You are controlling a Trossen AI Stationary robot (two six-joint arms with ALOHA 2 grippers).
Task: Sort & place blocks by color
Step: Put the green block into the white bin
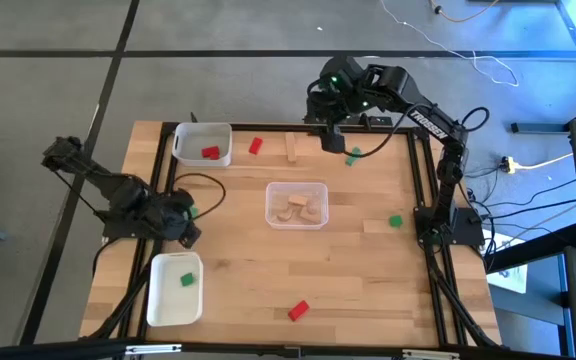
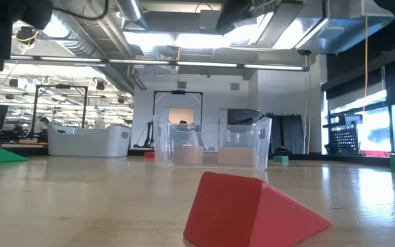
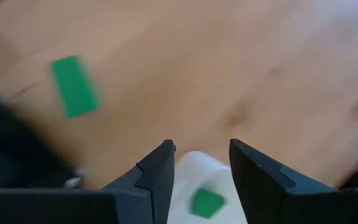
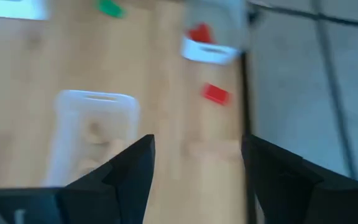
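1. Sorted so far: green wooden block in white plastic tray at seven o'clock; red wooden block in second white tray at eleven; light-wood pieces in clear tray at centre.
2. Left gripper at nine: fingers parted, empty, aimed towards the seven-o'clock tray, probably because greens belong there.
3. Right gripper at twelve: spread wide, empty, near loose green block, likely the next pick.

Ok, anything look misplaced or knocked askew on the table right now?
Nothing is spilled or tipped. The trays each hold one color: red in the far white tray, green in the near white tray, plain wood in the clear tray. Loose blocks, like the red wedge, simply await sorting.
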